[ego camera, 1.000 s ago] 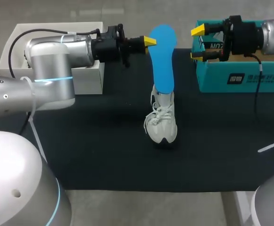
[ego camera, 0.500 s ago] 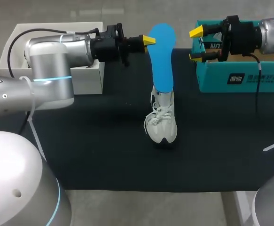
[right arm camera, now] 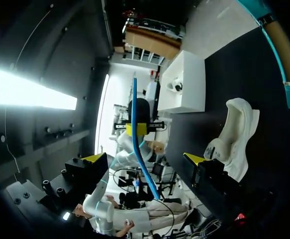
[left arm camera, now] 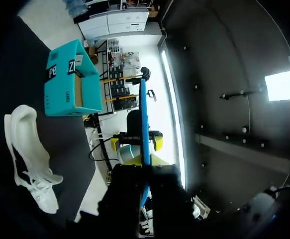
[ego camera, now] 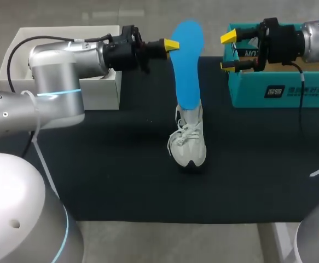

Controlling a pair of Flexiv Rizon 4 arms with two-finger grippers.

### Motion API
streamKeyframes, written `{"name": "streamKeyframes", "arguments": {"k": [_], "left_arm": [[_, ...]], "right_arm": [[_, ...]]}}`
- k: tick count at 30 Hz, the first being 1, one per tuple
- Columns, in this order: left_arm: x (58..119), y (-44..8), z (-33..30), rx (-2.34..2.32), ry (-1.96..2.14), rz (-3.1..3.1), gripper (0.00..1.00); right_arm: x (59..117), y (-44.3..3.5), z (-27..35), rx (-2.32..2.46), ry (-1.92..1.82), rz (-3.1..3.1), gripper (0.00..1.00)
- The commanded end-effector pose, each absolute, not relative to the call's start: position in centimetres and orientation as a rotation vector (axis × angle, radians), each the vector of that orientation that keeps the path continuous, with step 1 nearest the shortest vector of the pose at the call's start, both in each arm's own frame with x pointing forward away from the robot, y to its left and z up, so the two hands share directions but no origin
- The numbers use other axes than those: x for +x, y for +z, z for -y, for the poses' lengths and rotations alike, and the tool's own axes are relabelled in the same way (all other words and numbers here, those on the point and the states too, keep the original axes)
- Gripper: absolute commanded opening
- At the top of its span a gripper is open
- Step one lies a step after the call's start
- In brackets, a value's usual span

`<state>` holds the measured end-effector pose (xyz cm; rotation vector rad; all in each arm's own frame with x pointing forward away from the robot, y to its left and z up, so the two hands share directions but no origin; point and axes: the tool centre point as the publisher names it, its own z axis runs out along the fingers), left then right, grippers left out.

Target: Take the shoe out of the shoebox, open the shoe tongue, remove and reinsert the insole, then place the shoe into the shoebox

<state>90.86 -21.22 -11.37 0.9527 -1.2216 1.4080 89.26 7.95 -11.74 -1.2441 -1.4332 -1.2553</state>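
Count: one shoe, one insole, two boxes, two tools.

Shoe (ego camera: 187, 143) – white, laced, resting on the black tabletop (ego camera: 121, 175) about mid-surface, toe toward the near edge. It is outside both boxes.

Insole (ego camera: 187, 66) – blue, held up above and behind the shoe. Its lower end lines up with the heel opening, but I cannot tell whether it touches.

Left tool (ego camera: 170, 45) – up and to the left of the shoe, pinched closed on the insole's edge near its upper end. In the left wrist view the insole runs edge-on between the fingers.

Right tool (ego camera: 228, 52) – up and to the right of the shoe, fingers spread wide, holding nothing, facing the insole.

Teal shoebox (ego camera: 279, 90) – behind and to the right of the shoe, at the far edge of the tabletop.

White box (ego camera: 102, 90) – behind and to the left of the shoe.
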Motion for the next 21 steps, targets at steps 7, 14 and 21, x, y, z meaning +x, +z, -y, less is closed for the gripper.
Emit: {"name": "streamKeyframes", "arguments": {"k": [7, 14, 21], "left_arm": [[89.9, -10.1, 21.6, 0.681, 1.575, 1.549, 0.00], [89.9, -10.1, 21.6, 0.681, 1.575, 1.549, 0.00], [90.0, -9.0, 21.1, 0.494, 1.850, 1.907, 0.00]], "right_arm": [[89.3, -11.8, -8.1, -1.245, -1.255, 1.434, 1.00], [89.3, -11.8, -8.1, -1.245, -1.255, 1.434, 1.00], [89.3, -11.8, -8.1, -1.245, -1.255, 1.434, 1.00]]}}
